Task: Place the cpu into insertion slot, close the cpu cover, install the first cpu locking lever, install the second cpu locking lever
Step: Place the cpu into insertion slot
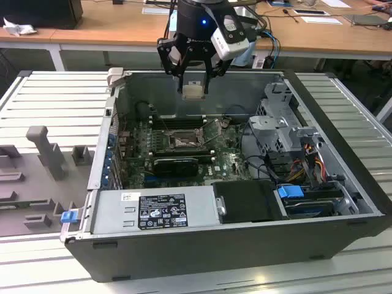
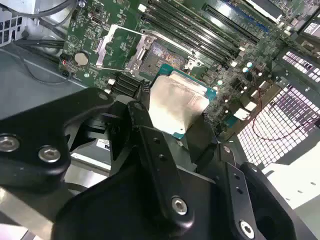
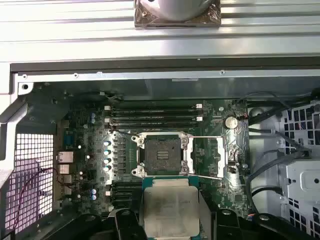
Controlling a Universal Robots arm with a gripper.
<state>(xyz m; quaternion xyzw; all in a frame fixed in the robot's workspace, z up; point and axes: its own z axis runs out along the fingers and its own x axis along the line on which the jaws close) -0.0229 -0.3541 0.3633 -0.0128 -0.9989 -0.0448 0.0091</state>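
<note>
The cpu [image 1: 193,91] hangs in the air above the open computer case [image 1: 202,245], clamped by its edges in the pincer [image 1: 193,84], well clear of the motherboard. In the first wrist view the insertion slot [image 3: 161,154] lies bare just beyond the chip, and the cpu cover [image 3: 223,159] is swung open beside it (so nothing blocks the socket). The step in hand is, by my reading, the first: placing the chip. Finishing it calls for squaring the chip to the socket and lowering it level. I count one cpu, one socket, one cover, one pincer, and what look like four memory slots past the socket, though their lines run together.
</note>
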